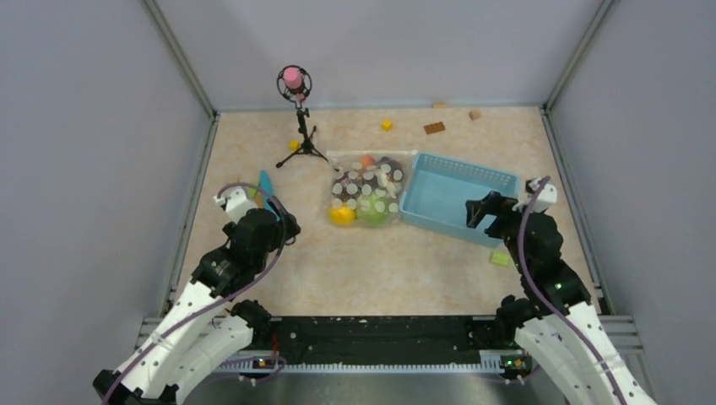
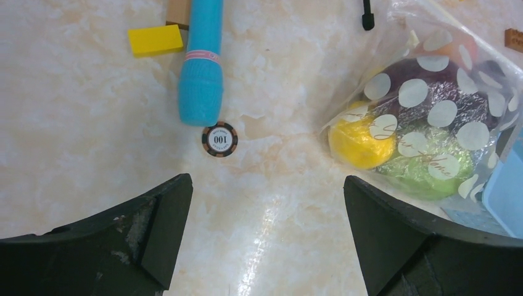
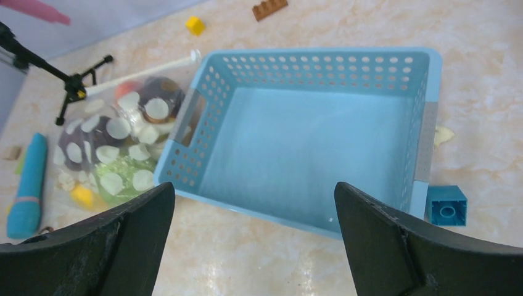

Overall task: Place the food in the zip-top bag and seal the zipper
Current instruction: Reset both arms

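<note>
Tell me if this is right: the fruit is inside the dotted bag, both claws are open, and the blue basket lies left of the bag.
One slip: the blue basket lies right of the dotted bag, not left, as the top external view shows. The fruit is inside the bag, and the left claw and right claw are open.

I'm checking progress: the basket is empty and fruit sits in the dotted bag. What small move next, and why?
Probably bring the open left hand to the zipper along the far edge of the zip-top bag: the food is inside; the seal state is unclear.
</note>
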